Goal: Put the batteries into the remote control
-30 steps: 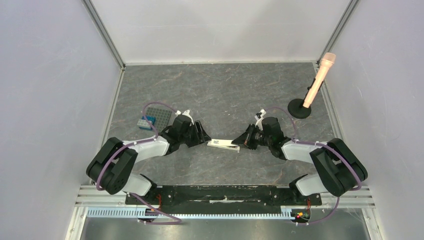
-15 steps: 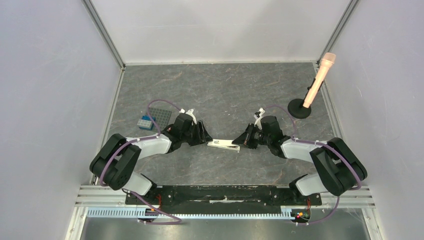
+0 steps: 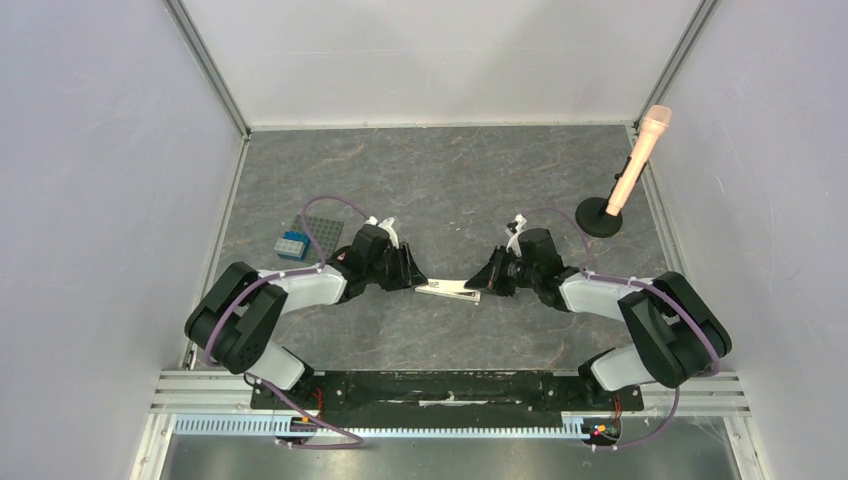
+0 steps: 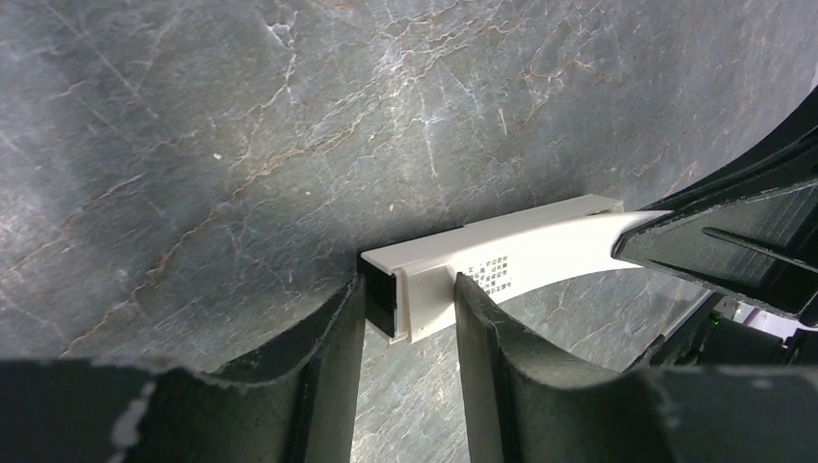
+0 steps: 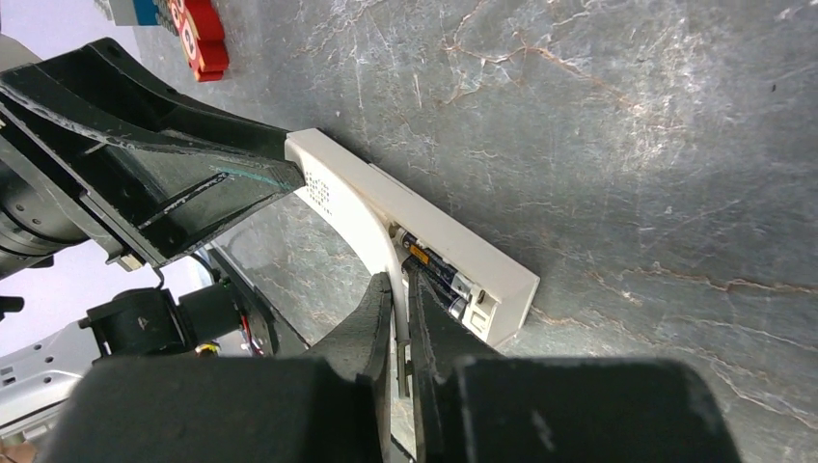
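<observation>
Out in the middle of the grey marbled counter (image 3: pixel 450 170) sits the slim white plastic remote control (image 3: pixel 447 289). The left fingers (image 4: pixel 328 357) pinch one end of it. The right fingers (image 5: pixel 371 318), pressed nearly together, pinch the end of the thin white battery cover beside the two thin dark cylinder batteries (image 5: pixel 436 272) lying in its open bay. Looks like the seating step, so next up is a gentle downward push. Walls are well apart, but the arms crowd each other.
</observation>
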`<state>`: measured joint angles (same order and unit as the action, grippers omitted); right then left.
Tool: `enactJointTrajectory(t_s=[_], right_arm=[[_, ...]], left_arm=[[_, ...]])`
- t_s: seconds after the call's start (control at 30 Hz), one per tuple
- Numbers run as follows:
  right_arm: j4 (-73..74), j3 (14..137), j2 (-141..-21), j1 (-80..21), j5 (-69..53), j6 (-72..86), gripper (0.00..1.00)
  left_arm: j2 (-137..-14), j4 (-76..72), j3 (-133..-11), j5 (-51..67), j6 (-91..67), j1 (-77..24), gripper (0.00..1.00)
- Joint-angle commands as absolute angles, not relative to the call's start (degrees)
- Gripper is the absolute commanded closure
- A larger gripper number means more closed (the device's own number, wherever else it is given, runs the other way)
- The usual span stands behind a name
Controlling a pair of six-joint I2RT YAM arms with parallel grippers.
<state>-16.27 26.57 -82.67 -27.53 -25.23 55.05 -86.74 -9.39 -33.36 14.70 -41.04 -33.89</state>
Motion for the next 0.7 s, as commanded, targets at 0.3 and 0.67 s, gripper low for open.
enactJointTrajectory(t_s=[0.3, 0.67], right_arm=[[-5.6, 29.0, -85.0, -28.3, -17.8, 48.7, 0.90], [-3.0, 30.2, -84.8, -28.8, -17.5, 47.8, 0.81]], left_arm=[[-90.9, -1.0, -33.6, 11.5, -33.9, -37.1, 0.62], [-91.4, -0.3, -33.0, 11.5, -33.4, -37.3, 0.66]])
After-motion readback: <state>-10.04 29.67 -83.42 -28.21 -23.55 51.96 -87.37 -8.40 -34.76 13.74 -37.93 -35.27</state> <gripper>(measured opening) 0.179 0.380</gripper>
